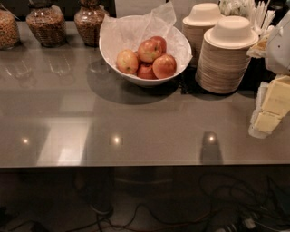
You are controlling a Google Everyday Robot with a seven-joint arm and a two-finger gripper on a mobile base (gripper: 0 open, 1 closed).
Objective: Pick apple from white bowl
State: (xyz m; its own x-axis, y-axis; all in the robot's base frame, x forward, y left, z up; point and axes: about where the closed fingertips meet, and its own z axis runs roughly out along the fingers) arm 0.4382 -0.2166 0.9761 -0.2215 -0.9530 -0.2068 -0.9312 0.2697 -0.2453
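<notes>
The white bowl, lined with crinkled white paper, stands at the back middle of the grey counter. It holds several apples. The glossy orange-red apple lies at the bowl's front right. A paler yellow-pink apple lies at the left, a small dark red one sits low between them, and two more are behind. My gripper, white with pale yellow parts, hangs at the right edge of the view above the counter. It is well to the right of the bowl and nearer than it, and it holds nothing that I can see.
Two stacks of beige disposable bowls stand right of the white bowl, between it and my arm. Jars of brown snacks line the back left. White cutlery is at the back right. The counter's front edge runs across, with cables on the floor below.
</notes>
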